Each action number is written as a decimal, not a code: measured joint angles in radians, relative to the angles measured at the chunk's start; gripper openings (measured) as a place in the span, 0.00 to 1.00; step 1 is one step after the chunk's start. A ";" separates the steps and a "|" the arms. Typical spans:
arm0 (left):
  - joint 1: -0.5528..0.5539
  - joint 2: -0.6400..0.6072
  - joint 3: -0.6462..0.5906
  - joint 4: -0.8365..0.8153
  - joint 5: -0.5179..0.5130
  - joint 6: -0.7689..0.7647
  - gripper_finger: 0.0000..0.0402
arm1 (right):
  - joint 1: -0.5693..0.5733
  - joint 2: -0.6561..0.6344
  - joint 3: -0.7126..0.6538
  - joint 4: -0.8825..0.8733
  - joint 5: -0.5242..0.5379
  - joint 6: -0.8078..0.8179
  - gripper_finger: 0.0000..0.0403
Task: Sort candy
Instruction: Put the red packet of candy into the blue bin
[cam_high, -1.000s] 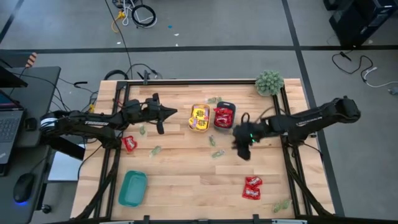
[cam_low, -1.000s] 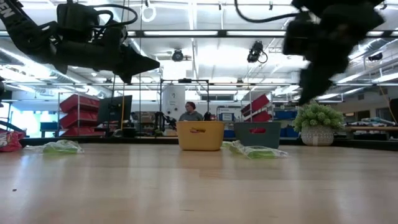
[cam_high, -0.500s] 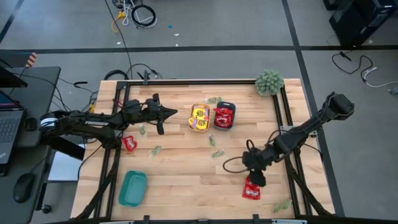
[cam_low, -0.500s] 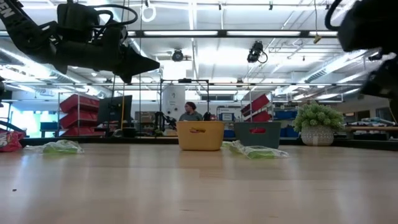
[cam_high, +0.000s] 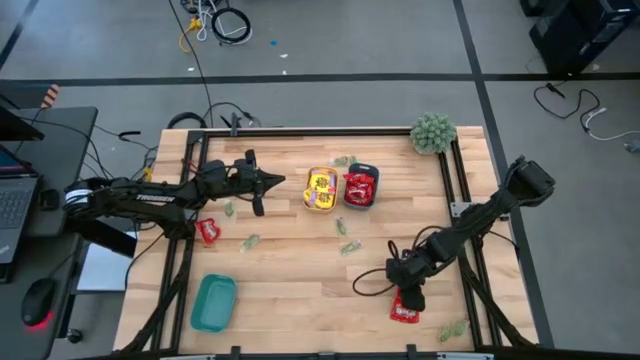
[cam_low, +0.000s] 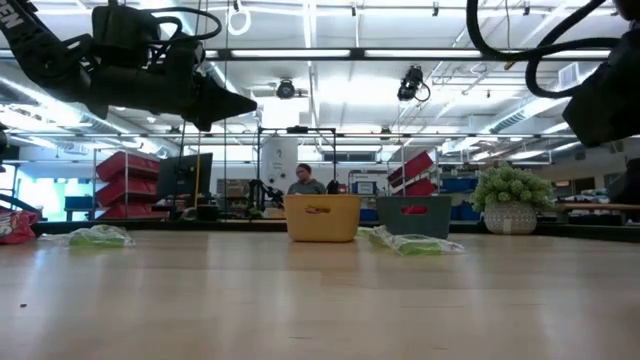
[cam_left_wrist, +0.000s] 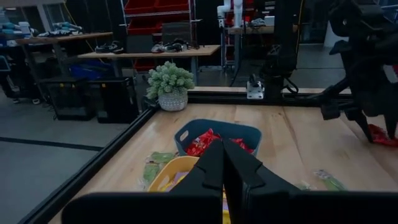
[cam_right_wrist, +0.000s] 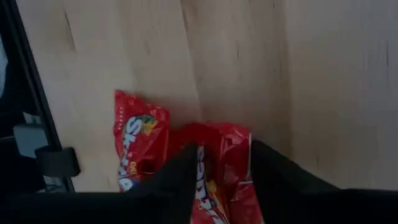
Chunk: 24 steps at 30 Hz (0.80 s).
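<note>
The right gripper's fingers (cam_right_wrist: 186, 180) straddle a red candy packet (cam_right_wrist: 217, 168), its lower part cut off.

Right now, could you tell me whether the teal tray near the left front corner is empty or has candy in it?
Empty. In the high view the teal tray shows only its bare teal floor, with no candy inside.

wooden table (cam_high: 290, 285) with black frame rail. yellow tray (cam_high: 321, 190) and blue tray (cam_high: 361, 187) side by side near the far middle; teal tray (cam_high: 213, 302) at the near left corner. fuzzy green plant (cam_high: 433, 132) in a pale pot, far right corner. laptop (cam_high: 12, 205) and mouse (cam_high: 37, 301) on a side desk. coiled cables (cam_high: 226, 22) on the floor. a person (cam_low: 305, 180) seated well behind.
</note>
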 joint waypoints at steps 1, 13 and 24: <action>0.000 0.000 0.000 0.000 0.000 0.000 0.00 | -0.001 0.005 0.001 0.000 -0.004 -0.009 0.29; 0.000 0.000 0.000 -0.002 -0.023 -0.001 0.00 | -0.174 -0.109 -0.002 -0.001 0.148 -0.261 0.01; 0.000 0.000 0.000 -0.001 -0.024 -0.002 0.00 | -0.571 -0.163 0.016 0.134 0.392 -0.558 0.00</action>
